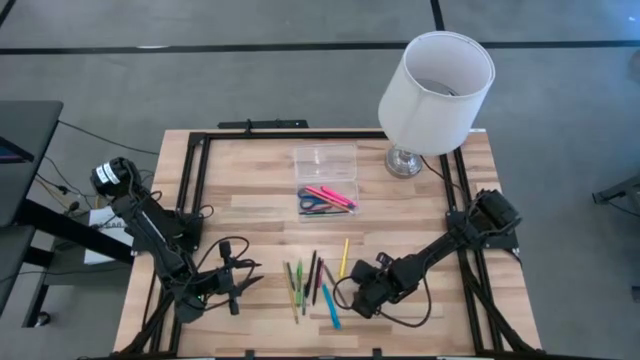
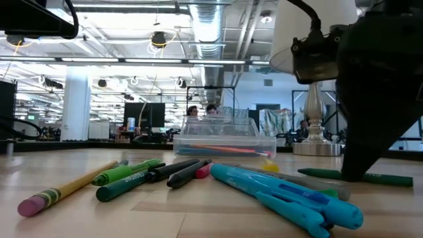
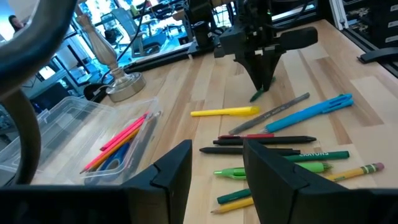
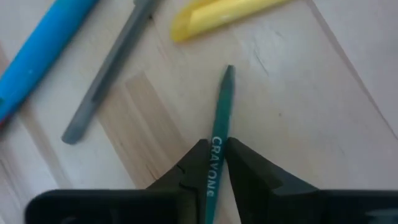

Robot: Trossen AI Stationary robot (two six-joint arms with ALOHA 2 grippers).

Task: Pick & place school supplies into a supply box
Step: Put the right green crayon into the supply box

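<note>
While the right gripper [image 4: 217, 163] pinches a green pencil [image 4: 219, 134] on the table [image 1: 250, 175], the left gripper [image 3: 217, 168] waits, fingers apart.
Other pens [image 1: 312, 278] lie just beside it; the clear box [image 1: 326, 182] holds pink markers.

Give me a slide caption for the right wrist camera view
Right tool pinching a green Crayola pencil on the wooden table, beside a gray pen and yellow marker.

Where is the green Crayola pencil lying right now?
In the right wrist view, the green pencil lies flat on the table between the right gripper jaws, close to the yellow marker and grey pen.
</note>
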